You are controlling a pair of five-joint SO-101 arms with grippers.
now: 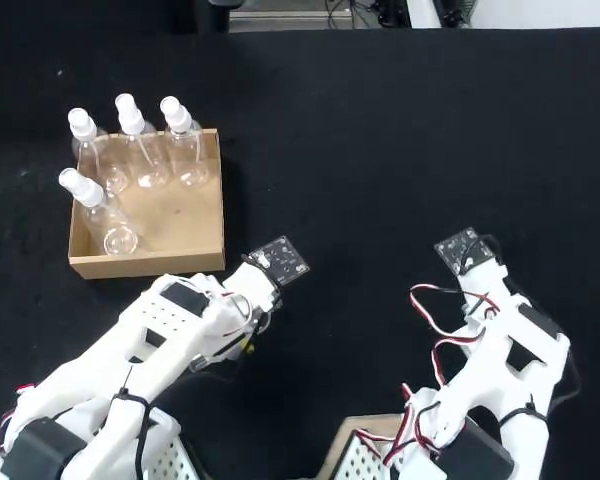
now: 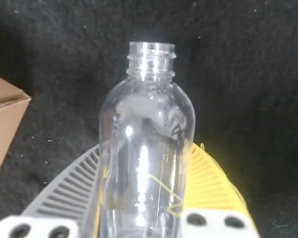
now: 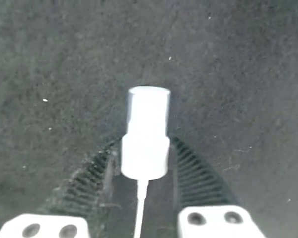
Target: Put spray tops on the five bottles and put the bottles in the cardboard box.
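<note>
You have the box at the far left of the table. Four bottles stand in it, three along its far wall and one nearer, on its left. The left gripper, holding the fifth bottle, is just beside the box's near right corner. The right gripper, holding a spray top, is well to the right.

You see two white printed arms, left arm and right arm, with black servo blocks at the joints. Red, white and black wires loop loose along the right arm. Your left gripper has a grey ribbed finger and a yellow ribbed finger. Your right gripper has dark ribbed fingers. White mounts carry paired screw holes.
</note>
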